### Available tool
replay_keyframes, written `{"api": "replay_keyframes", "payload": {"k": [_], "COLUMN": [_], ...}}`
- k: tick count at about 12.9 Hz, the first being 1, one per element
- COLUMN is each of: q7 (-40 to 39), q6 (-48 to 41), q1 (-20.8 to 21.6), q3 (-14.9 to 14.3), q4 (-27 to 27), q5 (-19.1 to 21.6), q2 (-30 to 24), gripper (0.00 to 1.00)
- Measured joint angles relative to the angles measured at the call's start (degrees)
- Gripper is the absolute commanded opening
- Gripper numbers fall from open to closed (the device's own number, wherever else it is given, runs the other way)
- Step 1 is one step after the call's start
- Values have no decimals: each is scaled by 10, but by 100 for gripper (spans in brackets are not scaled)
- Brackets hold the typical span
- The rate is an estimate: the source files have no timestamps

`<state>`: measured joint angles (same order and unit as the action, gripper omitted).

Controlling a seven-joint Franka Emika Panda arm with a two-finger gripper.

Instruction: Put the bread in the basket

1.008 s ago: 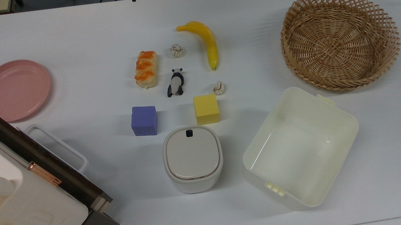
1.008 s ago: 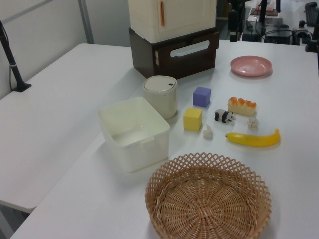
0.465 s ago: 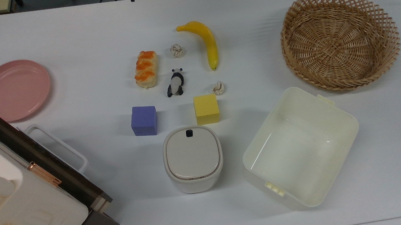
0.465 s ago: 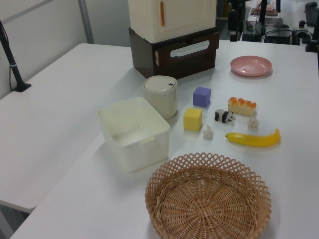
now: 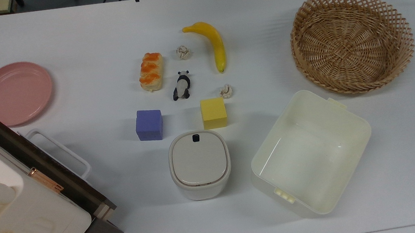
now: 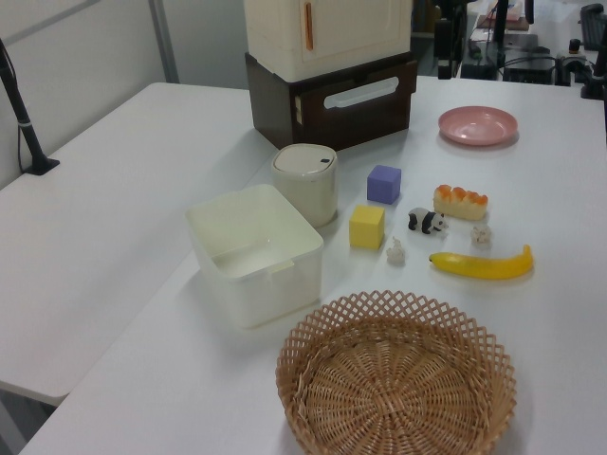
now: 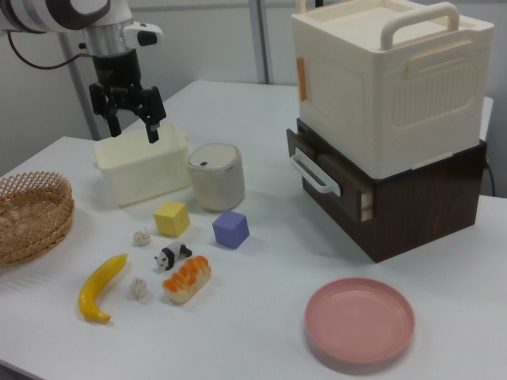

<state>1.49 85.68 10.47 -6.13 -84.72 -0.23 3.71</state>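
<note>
Bread (image 5: 151, 71) lies on the white counter (image 5: 70, 38) beside a toy panda (image 5: 181, 85), near the banana (image 5: 211, 43), well apart from the wicker basket (image 5: 352, 39). Claw (image 7: 129, 123) hangs spread wide, holding nothing, high above the counter's edge on the banana's side.

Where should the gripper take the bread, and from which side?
Grip the bread across its short width at the middle bump, coming straight down from above. It lies flat, and the long sides look clear, though the panda sits close at the top view's right. The gripper hangs open.
</note>
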Motion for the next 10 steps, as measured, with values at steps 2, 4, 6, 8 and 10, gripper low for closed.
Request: {"api": "replay_keyframes", "payload": {"k": [2,4,6,8,10], "q7": [0,0,0,0,0], "q6": [0,0,0,-1,-5], "q1": [0,0,-1,-1,-1], "q3": [0,0,0,0,0], "q4": [0,0,0,-1,-1], "q5": [0,0,0,0,0], "q2": [0,0,0,0,0], "gripper": [100,100,100,100,100]}}
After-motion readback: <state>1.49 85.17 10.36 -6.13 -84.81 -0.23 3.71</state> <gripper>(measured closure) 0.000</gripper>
